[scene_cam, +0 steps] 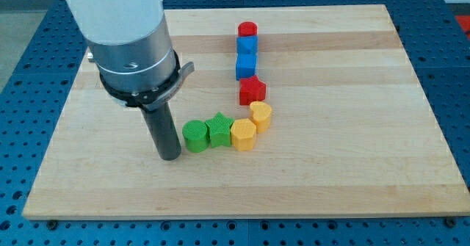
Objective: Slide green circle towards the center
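Camera view, my tip just left of green circle, seemingly touching, no gripper fitted.

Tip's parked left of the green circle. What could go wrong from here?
1. My tip sits just left of the green round block, which touches the green star block; pushing rightward likely drags the star along.
2. The yellow hexagonal block and yellow heart block follow in that chain, so the row may scatter.

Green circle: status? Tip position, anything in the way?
My tip just left of green circle, about touching. Green star hard against circle's right, yellow blocks beyond. Circle not yet centred.
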